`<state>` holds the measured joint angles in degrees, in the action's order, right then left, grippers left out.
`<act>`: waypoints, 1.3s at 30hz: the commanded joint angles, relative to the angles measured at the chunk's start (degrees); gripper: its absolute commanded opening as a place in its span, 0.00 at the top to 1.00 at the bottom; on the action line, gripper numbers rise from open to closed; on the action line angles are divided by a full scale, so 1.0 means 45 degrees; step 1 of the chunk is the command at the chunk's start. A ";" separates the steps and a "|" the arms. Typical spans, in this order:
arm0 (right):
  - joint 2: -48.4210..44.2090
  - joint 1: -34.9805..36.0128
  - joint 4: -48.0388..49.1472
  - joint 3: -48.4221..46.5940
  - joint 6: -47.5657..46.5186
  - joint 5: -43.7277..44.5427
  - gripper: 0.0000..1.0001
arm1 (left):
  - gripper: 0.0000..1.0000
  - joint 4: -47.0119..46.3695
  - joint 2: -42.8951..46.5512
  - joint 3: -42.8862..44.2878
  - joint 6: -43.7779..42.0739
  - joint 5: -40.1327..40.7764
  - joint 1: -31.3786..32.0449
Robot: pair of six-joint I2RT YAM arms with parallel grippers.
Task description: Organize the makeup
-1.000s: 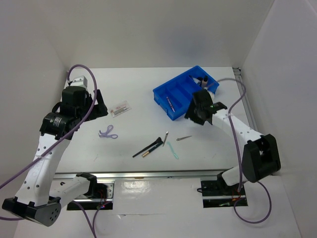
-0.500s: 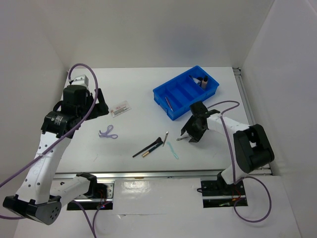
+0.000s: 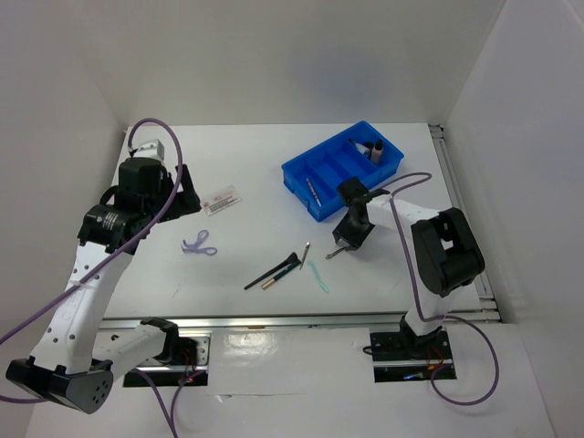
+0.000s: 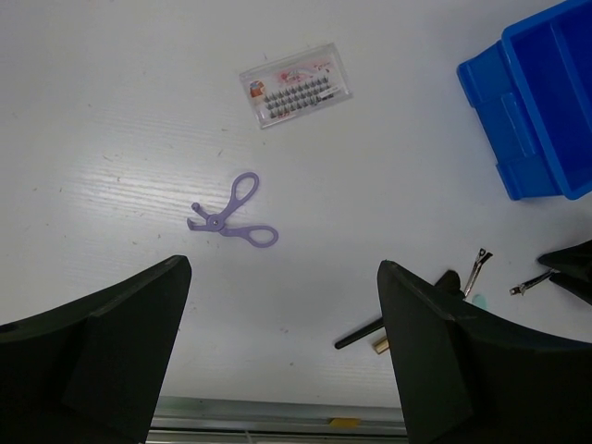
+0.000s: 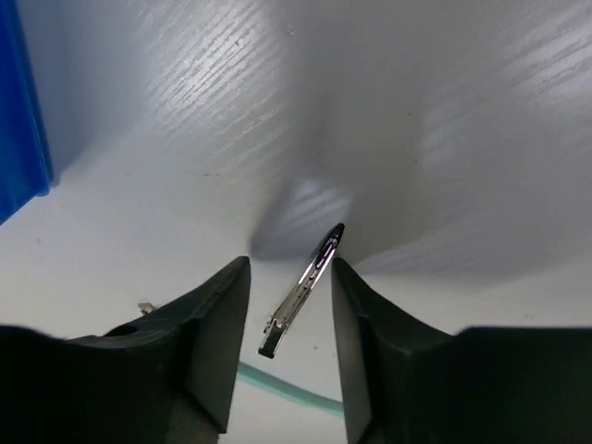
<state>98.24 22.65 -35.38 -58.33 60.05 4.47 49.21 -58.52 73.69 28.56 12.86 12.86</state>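
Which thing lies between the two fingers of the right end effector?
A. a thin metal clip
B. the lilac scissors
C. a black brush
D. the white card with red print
A: in the right wrist view a thin metal clip lies on the table, between the open fingers of the right end effector.

A thin metal clip (image 5: 303,290) lies on the white counter (image 5: 444,111) between the right gripper's (image 5: 289,276) parted fingers (teal tool (image 5: 277,388) close by).
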 commanded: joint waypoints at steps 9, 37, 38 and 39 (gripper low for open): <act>0.0826 0.0278 -0.0908 -0.0554 -0.0297 0.1489 0.79 | 0.04 -0.0194 0.0231 0.0031 0.0216 0.0306 -0.0065; -0.0328 0.0278 -0.2119 -0.6000 -0.5296 0.3419 0.84 | 0.06 -0.0467 -0.2657 0.1202 0.0998 -0.1315 -0.0065; -0.0172 0.0278 -0.2003 -0.6313 -0.5491 0.3421 0.84 | 0.06 -0.0467 -0.2659 0.1338 0.0998 -0.1315 -0.0065; -0.0035 0.0278 -0.1886 -0.6626 -0.5841 0.3575 0.84 | 0.06 -0.0467 -0.2814 0.1339 0.0998 -0.1315 -0.0065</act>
<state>96.12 23.64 -43.79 -83.74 38.20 17.28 48.29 -70.52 76.88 33.19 7.53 12.86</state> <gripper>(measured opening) 0.162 0.938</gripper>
